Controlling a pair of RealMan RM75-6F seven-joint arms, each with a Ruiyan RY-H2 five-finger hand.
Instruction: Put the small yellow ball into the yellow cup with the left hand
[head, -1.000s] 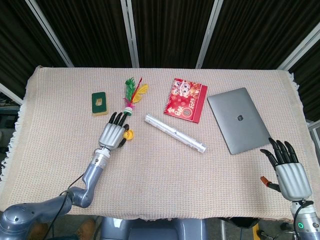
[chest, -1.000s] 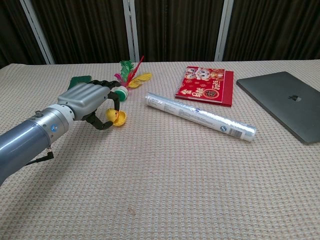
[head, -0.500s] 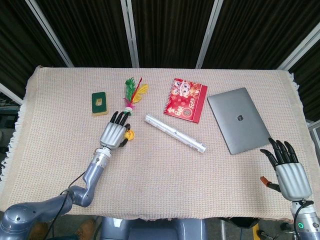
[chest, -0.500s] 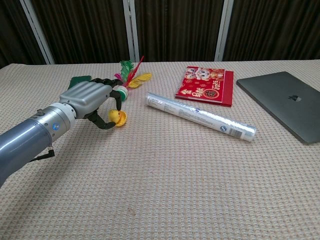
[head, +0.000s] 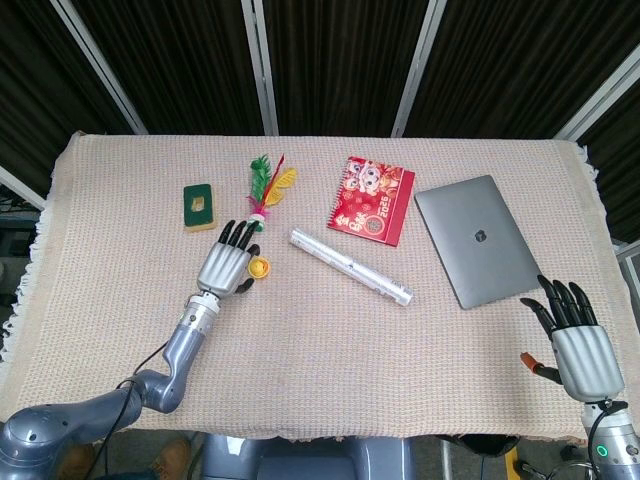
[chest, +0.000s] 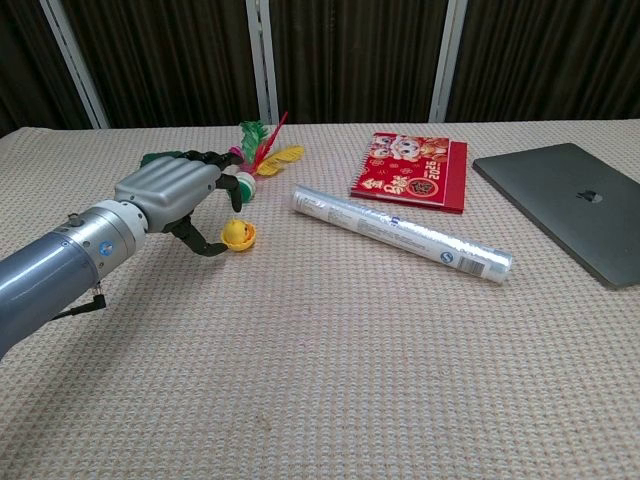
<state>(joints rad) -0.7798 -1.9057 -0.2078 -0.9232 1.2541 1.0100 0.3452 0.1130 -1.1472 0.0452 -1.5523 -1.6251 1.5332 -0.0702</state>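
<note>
Chest view, feather shuttlecock (chest: 256, 160) behind left hand (chest: 172, 196)

Yellow ball (chest: 238, 234), red patterned calendar (chest: 410, 172), grey laptop (head: 477, 239), beige woven tablecloth (chest: 350, 350).

On my table I see a green box (head: 200, 206), a feathered shuttlecock (head: 268, 187), a foil-wrapped roll (head: 351, 266), a red calendar (head: 371, 199) and a closed grey laptop (head: 478, 238).

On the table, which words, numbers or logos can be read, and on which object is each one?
"2025": red calendar, on its right side, turned sideways from the robot's side.
Logo, no words: grey laptop lid.
Foil roll: print too small to read.
Green card box: label unreadable.
</note>
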